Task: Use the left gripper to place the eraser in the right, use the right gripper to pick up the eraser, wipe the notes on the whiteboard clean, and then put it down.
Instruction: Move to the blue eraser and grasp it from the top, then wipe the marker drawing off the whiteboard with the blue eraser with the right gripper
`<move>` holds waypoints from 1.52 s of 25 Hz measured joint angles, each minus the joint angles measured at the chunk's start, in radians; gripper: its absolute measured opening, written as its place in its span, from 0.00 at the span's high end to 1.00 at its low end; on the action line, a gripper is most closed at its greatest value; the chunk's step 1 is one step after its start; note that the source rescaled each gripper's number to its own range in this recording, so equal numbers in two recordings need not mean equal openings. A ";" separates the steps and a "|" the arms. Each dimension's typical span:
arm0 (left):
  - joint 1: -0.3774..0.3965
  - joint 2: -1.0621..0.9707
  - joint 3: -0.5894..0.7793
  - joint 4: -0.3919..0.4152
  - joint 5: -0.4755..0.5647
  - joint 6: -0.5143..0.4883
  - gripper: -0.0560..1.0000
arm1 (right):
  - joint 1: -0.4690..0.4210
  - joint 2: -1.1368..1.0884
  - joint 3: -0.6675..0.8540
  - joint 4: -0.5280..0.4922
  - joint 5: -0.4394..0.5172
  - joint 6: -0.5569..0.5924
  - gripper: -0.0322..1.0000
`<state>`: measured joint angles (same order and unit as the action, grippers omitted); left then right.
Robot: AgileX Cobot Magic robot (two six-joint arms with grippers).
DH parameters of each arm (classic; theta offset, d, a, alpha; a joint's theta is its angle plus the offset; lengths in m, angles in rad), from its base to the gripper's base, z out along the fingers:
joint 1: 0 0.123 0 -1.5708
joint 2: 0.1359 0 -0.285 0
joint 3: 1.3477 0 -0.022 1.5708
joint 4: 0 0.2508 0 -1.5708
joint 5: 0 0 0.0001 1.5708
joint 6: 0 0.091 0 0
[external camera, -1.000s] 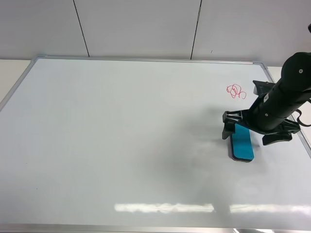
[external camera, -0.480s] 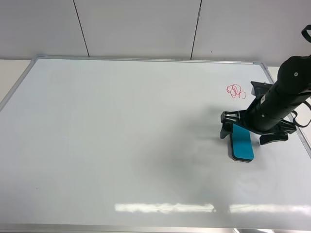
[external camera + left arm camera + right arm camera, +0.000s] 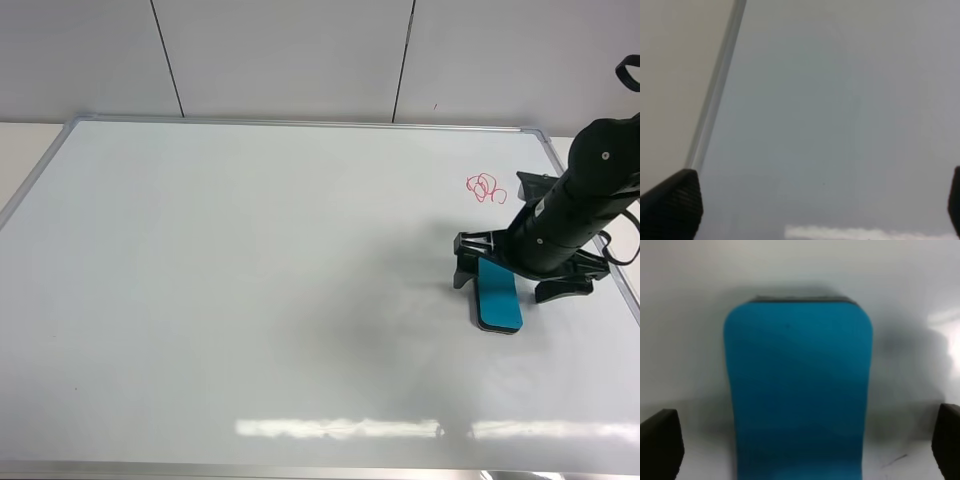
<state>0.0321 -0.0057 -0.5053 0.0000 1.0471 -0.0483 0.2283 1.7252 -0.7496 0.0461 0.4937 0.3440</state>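
Eraser [image 3: 498, 300] lies flat on the whiteboard [image 3: 250, 300], teal face up, in the right-hand part of the board and near its right edge. The right gripper [image 3: 511, 281] stands low over the end of the eraser nearest the notes [image 3: 487, 187], with the slim black arm leaning in from the right. Its fingers [image 3: 660, 442] are spread wide, one on each side of the eraser. In the right wrist view a strip of bare white board shows between each fingertip and the teal block, so no contact is seen and nothing is gripped. A thin dark felt edge shows at the eraser's far end in that view. The notes, a small red loopy scribble, sit on the board just beyond the gripper toward the far frame, apart from the eraser and unsmeared. The left gripper [image 3: 812, 205] appears in its own wrist view, two black ribbed fingertips set far apart with nothing between them. It hangs over bare board beside the silver-grey frame [image 3: 715, 85], with a beige surface outside that edge. Grey wall panels [image 3: 280, 55] stand behind the board.
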 joint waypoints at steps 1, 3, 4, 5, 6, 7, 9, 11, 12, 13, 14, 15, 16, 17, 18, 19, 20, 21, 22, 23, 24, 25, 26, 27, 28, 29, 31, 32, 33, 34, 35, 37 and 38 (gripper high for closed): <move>0.000 0.000 0.000 0.000 0.000 0.000 0.00 | 0.000 0.001 0.000 -0.001 0.008 0.000 0.00; 0.000 0.000 0.000 0.000 0.000 0.000 0.00 | 0.000 0.001 0.000 -0.005 0.014 0.002 0.00; 0.000 0.000 0.000 0.000 0.000 0.001 0.00 | 0.000 0.001 0.000 -0.005 0.017 0.002 0.00; 0.000 0.000 0.000 0.000 0.000 0.001 0.00 | 0.000 0.001 0.000 -0.006 0.019 0.004 0.00; 0.000 0.000 0.000 0.000 0.000 0.001 0.00 | 0.000 0.001 0.000 -0.007 0.023 0.004 0.00; 0.000 0.000 0.000 0.000 0.000 0.001 0.00 | 0.000 0.001 0.000 -0.007 0.025 0.004 0.00; 0.000 0.000 0.000 0.000 0.000 0.001 0.00 | 0.000 0.001 0.000 -0.007 0.025 0.004 0.00; 0.000 0.000 0.000 0.000 0.000 0.001 0.00 | 0.000 0.001 0.000 -0.007 0.025 0.004 0.00; 0.000 0.000 0.000 0.000 0.000 0.001 0.00 | 0.000 0.001 0.000 -0.007 0.025 0.004 0.00; 0.000 0.000 0.000 0.000 0.000 0.001 0.00 | 0.000 0.001 0.000 -0.007 0.025 0.005 0.00; 0.000 0.000 0.000 0.000 0.000 0.001 0.00 | 0.000 0.001 0.000 -0.007 0.025 0.005 0.01; 0.000 0.000 0.000 0.000 0.000 0.001 0.00 | 0.000 0.001 0.000 -0.007 0.025 0.005 0.06; 0.000 0.000 0.000 0.000 0.000 0.000 0.00 | 0.000 0.001 -0.001 -0.007 0.025 0.005 0.35; 0.000 0.000 0.000 0.000 0.000 0.000 0.00 | 0.000 0.001 -0.003 -0.008 0.026 0.008 0.62; 0.000 0.000 0.000 0.000 0.000 0.000 0.00 | 0.000 0.001 -0.005 -0.008 0.026 0.009 0.93; 0.000 0.000 0.000 0.000 0.000 0.000 0.00 | 0.000 0.001 -0.006 -0.007 0.026 0.011 0.97; 0.000 0.000 0.000 0.000 0.000 0.000 0.00 | 0.000 0.001 -0.007 -0.008 0.027 0.009 0.94; 0.000 0.000 0.000 0.000 0.000 0.000 0.00 | 0.000 0.001 -0.007 -0.008 0.028 0.008 0.94; 0.000 0.000 0.000 0.000 0.000 0.000 0.00 | 0.000 0.001 -0.007 -0.008 0.028 0.008 0.94; 0.000 0.000 0.000 0.000 0.000 0.000 0.00 | 0.000 0.001 -0.007 -0.008 0.029 0.008 0.94; 0.000 0.000 0.000 0.000 0.000 0.000 0.00 | 0.000 0.001 -0.007 -0.008 0.029 0.008 0.94; 0.000 0.000 0.000 0.000 0.000 0.000 0.00 | 0.000 0.001 -0.007 -0.008 0.029 0.008 0.94; 0.000 0.000 0.000 0.000 0.000 0.000 0.00 | 0.000 0.001 -0.007 -0.008 0.030 0.008 0.94; 0.000 0.000 0.000 0.000 0.000 0.000 0.00 | 0.000 0.001 -0.010 -0.008 0.032 0.008 0.94; 0.000 0.000 0.000 0.000 0.000 0.001 0.00 | 0.000 0.001 -0.017 -0.008 0.034 0.008 0.94; 0.000 0.000 0.000 0.000 0.000 0.001 0.00 | 0.000 0.002 -0.029 -0.008 0.047 0.007 0.94; 0.000 0.000 0.000 0.000 0.000 0.001 0.00 | 0.000 0.003 -0.069 -0.009 0.083 0.001 0.94; 0.000 0.000 0.000 0.000 0.000 0.001 0.00 | -0.004 0.011 -0.100 -0.010 0.107 -0.002 0.94; 0.000 0.000 0.000 0.000 0.000 0.001 0.00 | -0.008 0.016 -0.137 -0.018 0.131 -0.007 0.94; 0.000 0.000 0.000 0.000 0.000 0.001 0.00 | -0.014 0.030 -0.173 -0.024 0.165 -0.016 0.94; 0.000 0.000 0.000 0.000 0.000 0.001 0.00 | -0.020 0.046 -0.219 -0.028 0.204 -0.025 0.94; 0.000 0.000 0.000 0.000 0.000 0.001 0.00 | -0.035 0.088 -0.313 -0.031 0.275 -0.045 0.94; 0.000 0.000 0.000 0.000 0.000 0.001 0.00 | -0.039 0.116 -0.367 -0.031 0.311 -0.054 0.94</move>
<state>0.0321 -0.0057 -0.5053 0.0000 1.0471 -0.0474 0.1898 1.8415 -1.1161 0.0155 0.8043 0.2900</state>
